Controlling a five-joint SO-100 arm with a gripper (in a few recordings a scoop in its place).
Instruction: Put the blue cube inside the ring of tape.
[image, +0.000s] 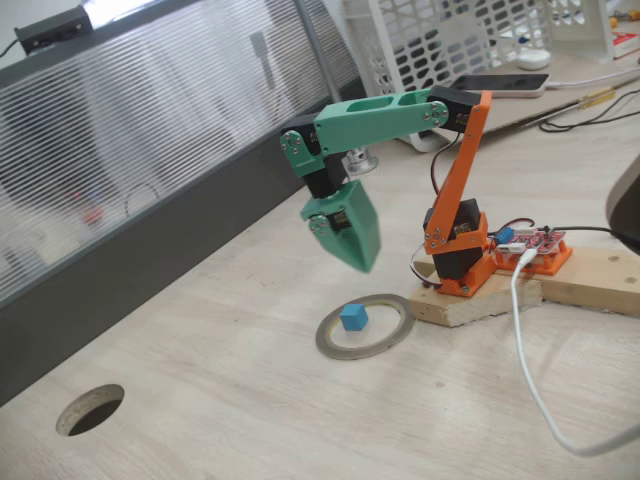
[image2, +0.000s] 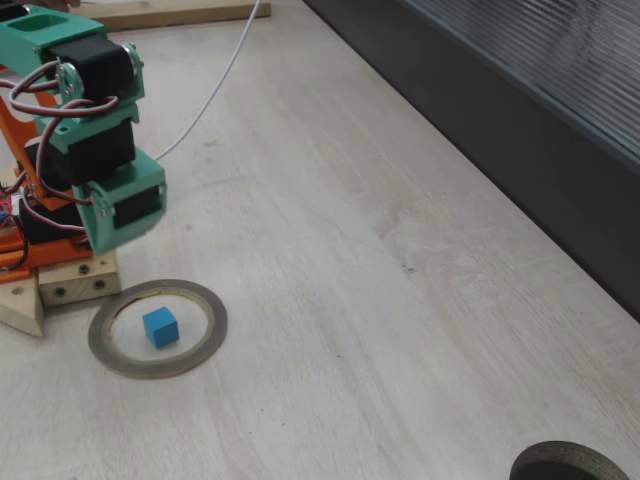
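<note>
the cube (image: 353, 318) sits flat inside the ring (image: 330, 344), no long axis, corner toward the surface's (image: 250, 400) near edge. fingers (image: 352, 240) hang above, pressed together, empty.

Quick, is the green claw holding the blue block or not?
Gripper: raised above the table, holding nothing; shut. The blue cube sits inside the ring of tape.

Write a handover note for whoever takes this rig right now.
Hand: raised above the table, holding nothing; its jaws are shut.
Blue cube: sits on the table inside the ring of tape, near the ring's centre and clear of its rim in both fixed views.
Done: cube placed and released.
Left: nothing for the placement; at most, park the arm.
</note>
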